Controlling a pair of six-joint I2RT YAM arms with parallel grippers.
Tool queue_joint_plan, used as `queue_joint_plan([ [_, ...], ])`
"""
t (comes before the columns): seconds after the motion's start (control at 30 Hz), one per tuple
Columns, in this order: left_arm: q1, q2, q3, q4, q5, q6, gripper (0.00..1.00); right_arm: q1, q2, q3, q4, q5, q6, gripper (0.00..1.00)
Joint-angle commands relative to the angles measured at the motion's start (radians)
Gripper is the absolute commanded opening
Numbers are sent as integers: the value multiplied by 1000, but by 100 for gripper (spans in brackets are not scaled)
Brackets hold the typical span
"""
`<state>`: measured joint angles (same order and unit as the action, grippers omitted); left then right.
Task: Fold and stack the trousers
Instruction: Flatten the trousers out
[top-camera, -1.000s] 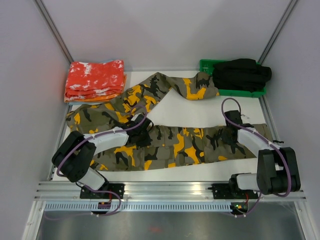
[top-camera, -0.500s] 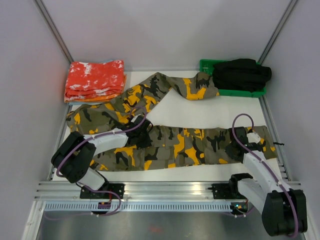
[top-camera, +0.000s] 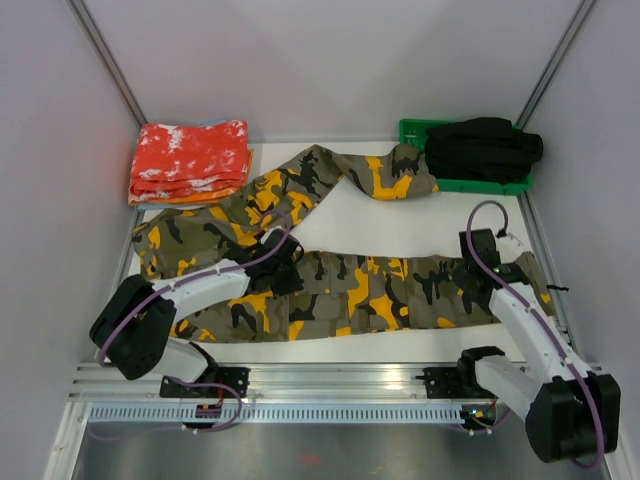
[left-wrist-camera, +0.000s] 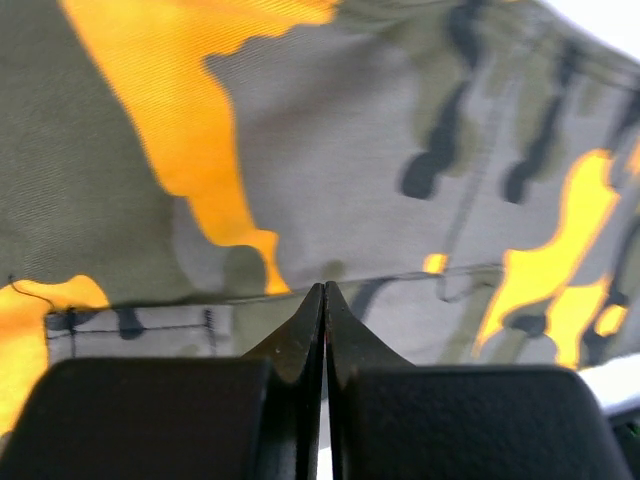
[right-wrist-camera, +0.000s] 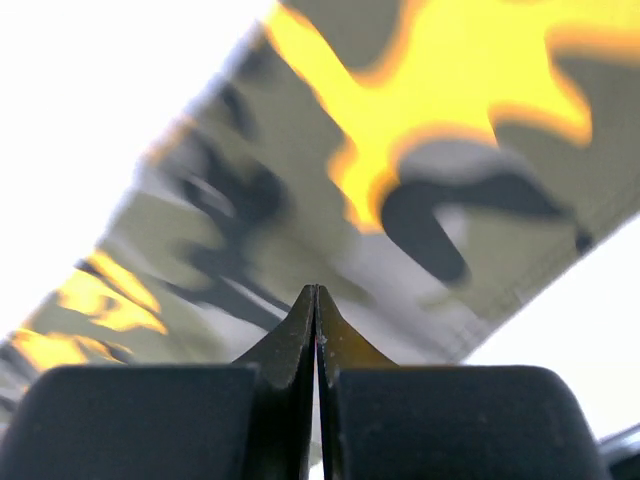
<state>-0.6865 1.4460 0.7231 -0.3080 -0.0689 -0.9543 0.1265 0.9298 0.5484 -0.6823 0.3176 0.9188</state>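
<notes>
The camouflage trousers (top-camera: 370, 295) lie spread flat in a V. One leg runs along the front toward the right, and the other angles back toward the green tray. My left gripper (top-camera: 285, 266) is shut, with its tips down on the cloth near the crotch. In the left wrist view the closed tips (left-wrist-camera: 324, 287) touch a seam of the trousers (left-wrist-camera: 300, 150), and nothing shows between them. My right gripper (top-camera: 472, 268) is shut and hovers over the hem end of the front leg. In the right wrist view its tips (right-wrist-camera: 316, 290) stand above the blurred trousers (right-wrist-camera: 400, 200).
Folded red-orange speckled cloths (top-camera: 190, 160) sit at the back left. A green tray (top-camera: 412, 130) at the back right holds a plain black garment (top-camera: 485, 148). Walls close in both sides, and a metal rail (top-camera: 330, 378) runs along the front edge.
My right arm swung forward over the leg end, then drew back and up. My left arm's elbow shifted slightly left, and its gripper stayed on the cloth. The right end of the trousers' front leg has shifted to the right and front; the rest of the trousers has not moved.
</notes>
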Motion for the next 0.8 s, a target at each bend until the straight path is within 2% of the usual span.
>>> queue_joint_plan([
  [0.0, -15, -53, 65, -22, -12, 64, 2, -10, 136, 195, 32, 136, -126, 0],
  [0.03, -16, -55, 70, -29, -17, 74, 2, -21, 185, 276, 20, 156, -139, 0],
  [0.13, -18, -68, 67, -39, -29, 77, 2, -40, 354, 375, 4, 242, -172, 0],
  [0.27, -18, -88, 52, -42, -38, 72, 2, -117, 529, 390, -22, 256, -118, 0],
  [0.63, -18, -150, 12, -45, -48, 68, 2, -304, 653, 309, 92, 296, -142, 0],
  [0.77, -18, -148, 13, -51, -48, 72, 2, -366, 721, 271, 147, 235, -138, 0],
])
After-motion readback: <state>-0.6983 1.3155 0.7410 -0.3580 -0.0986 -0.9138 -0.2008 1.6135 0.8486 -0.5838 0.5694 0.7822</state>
